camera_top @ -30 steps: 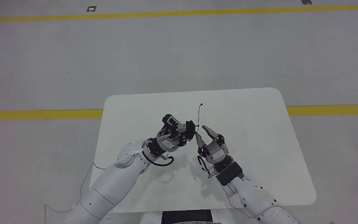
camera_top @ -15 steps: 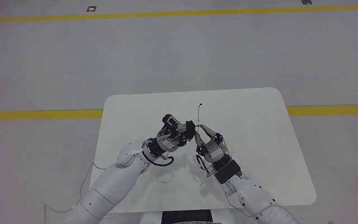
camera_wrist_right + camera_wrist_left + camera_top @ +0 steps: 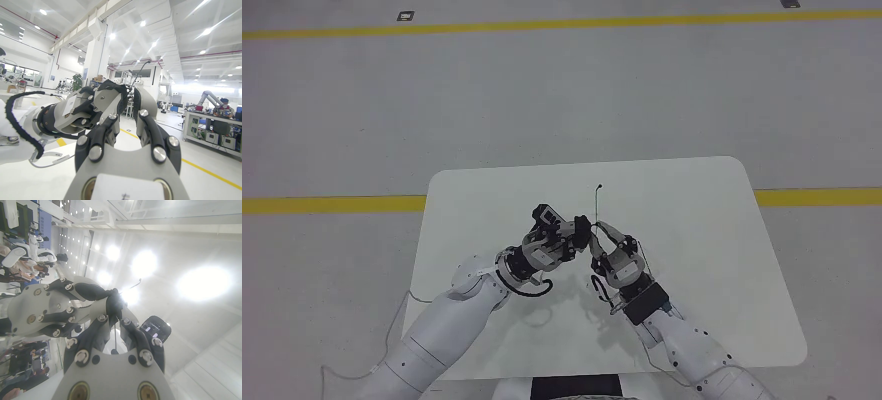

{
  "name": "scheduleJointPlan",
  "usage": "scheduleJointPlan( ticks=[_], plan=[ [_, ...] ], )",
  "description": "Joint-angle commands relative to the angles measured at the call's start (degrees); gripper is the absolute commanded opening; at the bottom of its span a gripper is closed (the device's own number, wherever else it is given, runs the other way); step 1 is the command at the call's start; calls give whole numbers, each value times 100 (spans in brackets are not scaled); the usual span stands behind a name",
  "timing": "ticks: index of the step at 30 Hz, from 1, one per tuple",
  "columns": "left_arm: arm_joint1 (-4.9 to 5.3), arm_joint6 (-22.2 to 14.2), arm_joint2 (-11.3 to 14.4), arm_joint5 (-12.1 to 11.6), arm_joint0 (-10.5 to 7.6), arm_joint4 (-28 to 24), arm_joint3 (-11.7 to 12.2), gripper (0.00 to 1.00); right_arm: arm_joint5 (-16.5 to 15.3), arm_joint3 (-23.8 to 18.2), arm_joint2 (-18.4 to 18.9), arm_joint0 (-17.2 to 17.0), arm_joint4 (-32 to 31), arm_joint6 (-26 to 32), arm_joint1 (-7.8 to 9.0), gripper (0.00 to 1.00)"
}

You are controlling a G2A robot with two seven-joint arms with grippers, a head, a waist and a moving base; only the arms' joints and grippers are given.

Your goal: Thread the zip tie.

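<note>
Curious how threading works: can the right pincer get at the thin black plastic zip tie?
Probably yes. The right pincer stands open beside the thin black plastic zip tie, whose free end sticks out beyond the left pincer gripping it; nothing lies between.

One zip tie [image 3: 598, 203], one table [image 3: 702, 210], one left gripper [image 3: 583, 232], one right gripper [image 3: 606, 236].

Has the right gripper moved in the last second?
Yes. Against the white table, the right gripper has shifted slightly toward the left gripper holding the zip tie.

White arms [image 3: 442, 335] bear grey jaws, silver screws [image 3: 158, 153].
</note>
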Motion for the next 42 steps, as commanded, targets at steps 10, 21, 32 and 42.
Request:
scheduleJointPlan(
  ticks=[10, 21, 32, 42],
  plan=[
    [0, 0, 0, 0, 0, 0, 0, 0, -6, 55, 73, -18, -120, 5, -55, 0],
    [0, 0, 0, 0, 0, 0, 0, 0, 21, 242, 183, -119, -304, 93, -79, 0],
    [0, 0, 0, 0, 0, 0, 0, 0, -22, 493, 202, -168, -412, 199, -82, 0],
    [0, 0, 0, 0, 0, 0, 0, 0, -110, 742, 205, -178, -393, 308, -116, 0]
  ],
)
